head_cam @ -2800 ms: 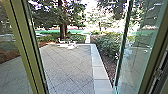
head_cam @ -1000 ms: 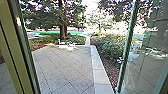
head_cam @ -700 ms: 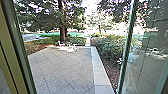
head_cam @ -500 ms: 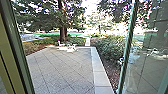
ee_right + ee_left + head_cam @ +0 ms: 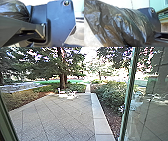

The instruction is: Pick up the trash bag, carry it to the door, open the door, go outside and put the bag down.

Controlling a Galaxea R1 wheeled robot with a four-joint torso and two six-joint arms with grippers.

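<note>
Bordering paved yard [image 5: 55, 114]: bushes [image 5: 110, 95]; nearer, glass door [image 5: 152, 114] (reflections showing).

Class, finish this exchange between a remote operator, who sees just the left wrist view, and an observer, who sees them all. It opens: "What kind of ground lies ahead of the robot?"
Observer: Paving, crossed by slanting seams, in the head view.

Operator: My view has the trash bag large in it. Is anything standing at the far end of that paving?

Observer: White objects that look like outdoor furniture.

Operator: And what borders the paving on the right?

Observer: Leafy bushes, growing beyond a strip of pale edging.
</note>
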